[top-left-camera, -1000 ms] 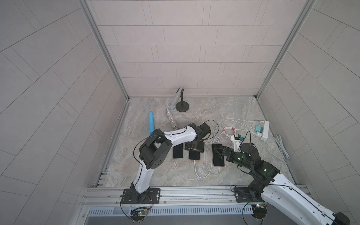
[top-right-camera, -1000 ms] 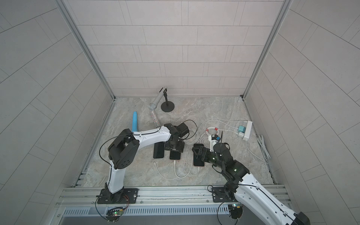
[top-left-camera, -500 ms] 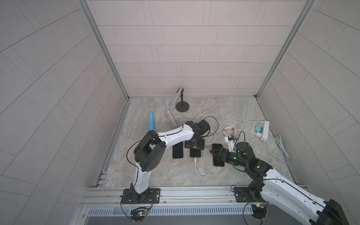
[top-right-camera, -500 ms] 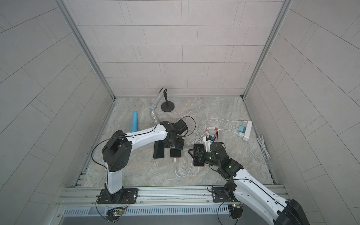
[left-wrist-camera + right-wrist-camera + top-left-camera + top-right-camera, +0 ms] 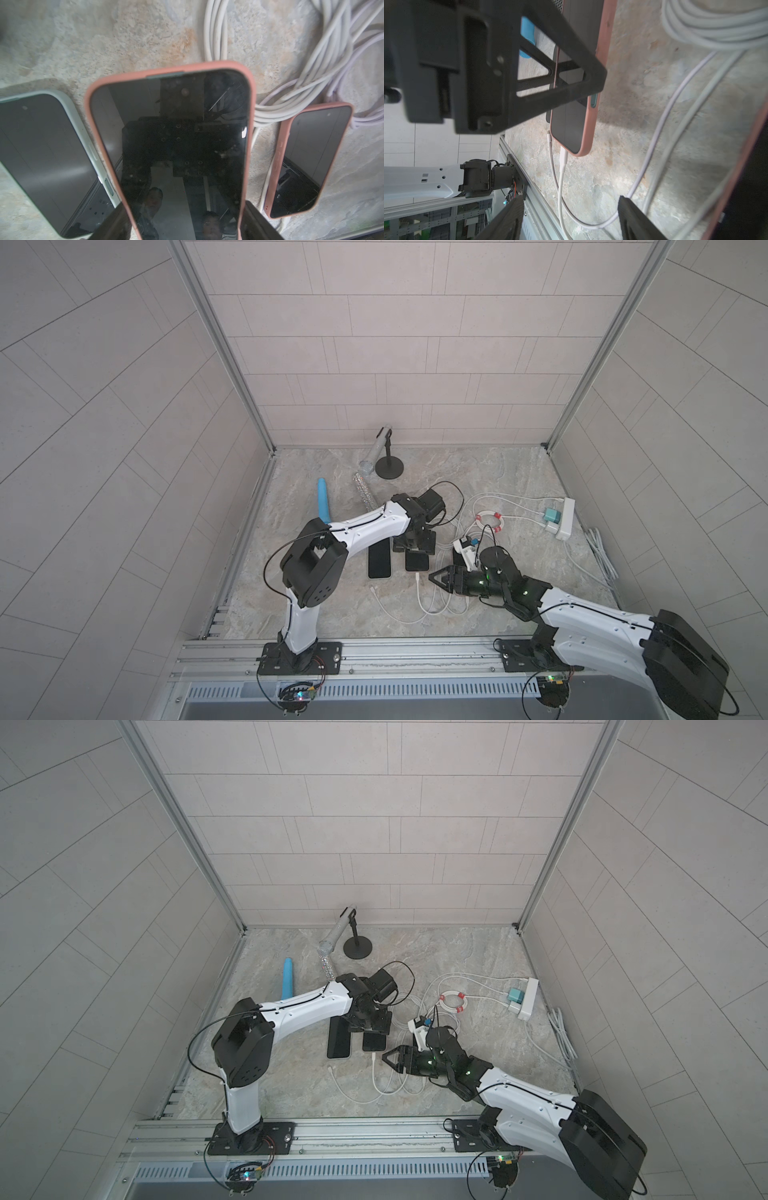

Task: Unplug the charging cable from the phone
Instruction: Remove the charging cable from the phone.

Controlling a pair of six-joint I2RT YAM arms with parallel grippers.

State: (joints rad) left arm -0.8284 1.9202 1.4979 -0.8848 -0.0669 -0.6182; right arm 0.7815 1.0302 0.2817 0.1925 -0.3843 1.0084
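- The right claw [image 5: 434, 577] hovers low on the front-rail side of the pink-cased phone [image 5: 417, 562]. Its jaws are parted with nothing between them, and it points at the white plug [image 5: 563, 158] seated in the phone's near end.
- Risk, as I judge it: a second, loose cable end [image 5: 549, 135] lies well to the left of the plug. A closure on the wrong cable could pinch that end and leave the charging cable [image 5: 560, 187] in the port.
- Pinching the soft cord behind the plug instead of its stiff body would likely stretch or slip rather than release. A pull off the phone's long axis could bend the connector.
- The left claw [image 5: 414, 545] is closed across the phone's far half, one finger on each long side, pinning it to the worktop [image 5: 519, 472]. If that hold is weak, the phone may slide towards the rail with the pull.
- A mint-cased phone [image 5: 41, 155] lies just beside the pink-cased phone on one side. Another pink phone [image 5: 307, 158] lies near the other side, so sideways room is tight.
- From the plug towards the front rail [image 5: 415, 649] only slack cord loops lie on the stone. This is the best way to withdraw, though the rail limits it.
- Beyond the phone the cable coils [image 5: 489, 522] could snag a finger. The power strip [image 5: 566, 518], blue tube [image 5: 323, 499] and microphone stand [image 5: 389, 468] sit well apart.
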